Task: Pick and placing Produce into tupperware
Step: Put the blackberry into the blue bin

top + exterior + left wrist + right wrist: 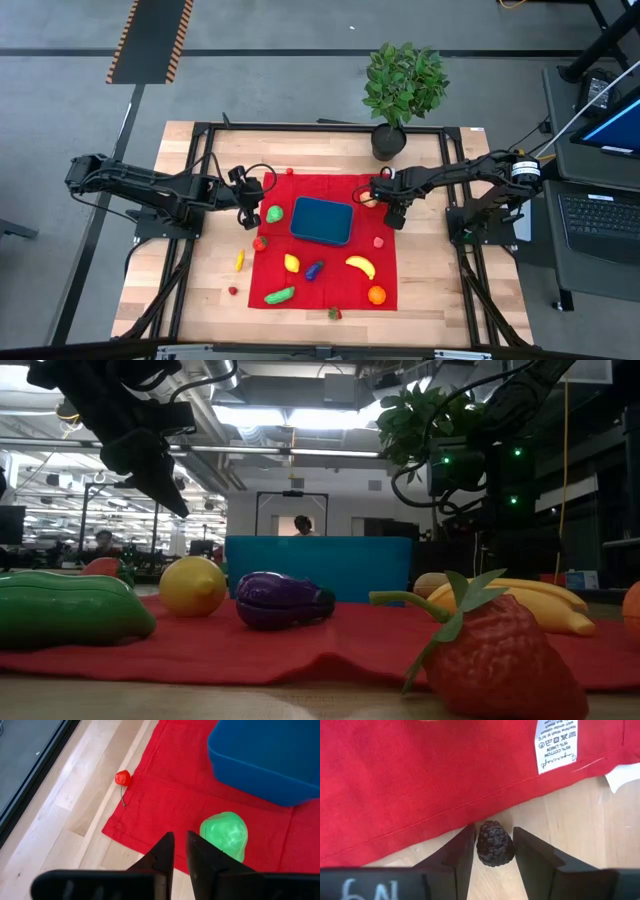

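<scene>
Right claw (492,851) narrowed around a dark bumpy berry (494,843) on the bare desk (600,820), just off the red cloth's (420,780) hem, fingers either side, probably mid-pickup for the teal tupperware (321,220) at the cloth's centre. Left claw (179,851) nearly closed and empty, just off the cloth beside a green fruit (226,834). Both arms stretched towards the tupperware from opposite sides.
</scene>
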You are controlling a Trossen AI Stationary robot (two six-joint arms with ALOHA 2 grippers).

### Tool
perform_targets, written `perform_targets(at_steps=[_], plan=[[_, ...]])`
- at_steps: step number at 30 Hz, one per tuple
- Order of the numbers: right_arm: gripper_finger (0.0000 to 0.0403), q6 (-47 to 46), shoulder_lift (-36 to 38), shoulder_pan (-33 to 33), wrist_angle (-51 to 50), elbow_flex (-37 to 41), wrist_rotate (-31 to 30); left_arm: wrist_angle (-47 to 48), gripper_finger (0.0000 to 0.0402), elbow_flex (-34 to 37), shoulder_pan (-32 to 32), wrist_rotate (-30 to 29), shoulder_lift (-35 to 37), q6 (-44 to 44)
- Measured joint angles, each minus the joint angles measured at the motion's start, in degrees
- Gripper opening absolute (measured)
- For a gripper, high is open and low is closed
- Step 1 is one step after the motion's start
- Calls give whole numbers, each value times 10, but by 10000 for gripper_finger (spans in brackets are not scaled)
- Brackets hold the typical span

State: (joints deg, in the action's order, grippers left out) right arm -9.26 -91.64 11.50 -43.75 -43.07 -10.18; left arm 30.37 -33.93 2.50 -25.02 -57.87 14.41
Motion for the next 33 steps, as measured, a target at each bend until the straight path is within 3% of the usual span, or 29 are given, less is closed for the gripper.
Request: perform_targets(at_steps=[9, 14, 33], plan=[[137, -11, 0, 12, 0, 0, 15, 0, 58, 0, 0, 0, 0, 0], [96, -11, 0, 23, 0, 0, 22, 0, 61, 0, 0, 0, 0, 0], [94, -22, 4, 32, 5, 0, 26, 0, 15, 0, 0, 0, 0, 0]])
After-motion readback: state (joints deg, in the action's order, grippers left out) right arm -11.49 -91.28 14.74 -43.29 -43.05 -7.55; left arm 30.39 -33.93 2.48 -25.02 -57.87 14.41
